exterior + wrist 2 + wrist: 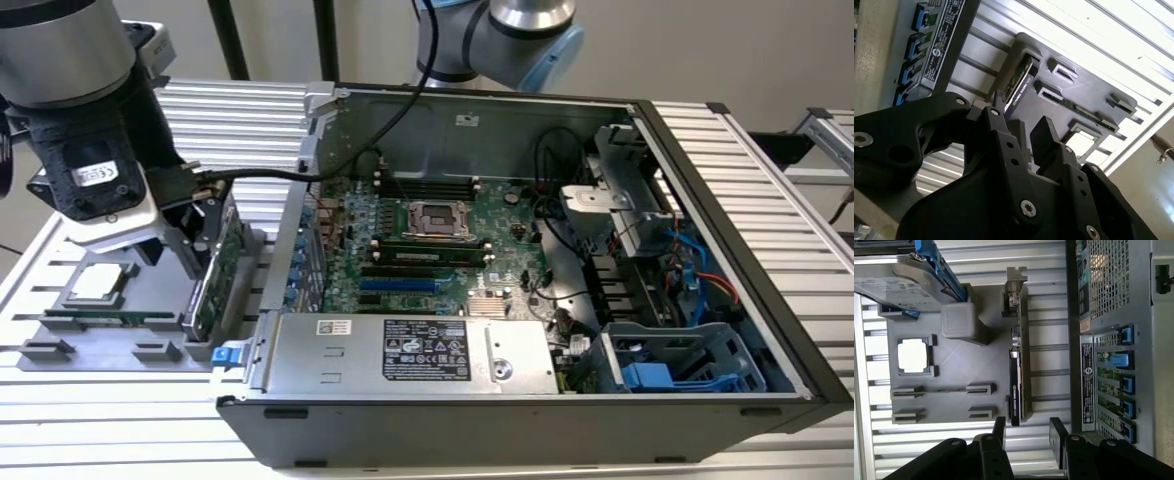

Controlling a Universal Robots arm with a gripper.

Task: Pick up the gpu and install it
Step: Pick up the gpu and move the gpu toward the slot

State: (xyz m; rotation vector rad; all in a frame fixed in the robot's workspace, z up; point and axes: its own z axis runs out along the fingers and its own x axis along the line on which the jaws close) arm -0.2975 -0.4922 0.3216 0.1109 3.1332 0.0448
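pick-up step in hand, judging by the layout: approach only, no grasp yet. with the gripper (pixel 1028 432) spread open and nothing between its fingers (pixel 999 427), hangs over the grey tray (pixel 954 405) beside the case (pixel 534 430), at the exterior view's left. lines up along the gpu (pixel 1019 365), one finger to each side of its line. cannot tell whether level with the gpu's top edge or a little above it, but no contact to be seen in both wrist views.

gpu standing on its long edge in a tray slot, green board toward the case, black shroud toward the rest of the tray, silver bracket at one end. sits between the case wall and the cpu (pixel 913 356), with the hard drive (pixel 904 282) well apart at a tray corner. nothing installed yet: blue slot (pixel 400 284) on the motherboard (pixel 441 240) bare.

probably calls for a straight descent, keeping the thin gpu centred in the gap, then a close on the board and shroud faces, not on the bracket. calls too for a plumb lift out of the slot, given the case wall just beside.
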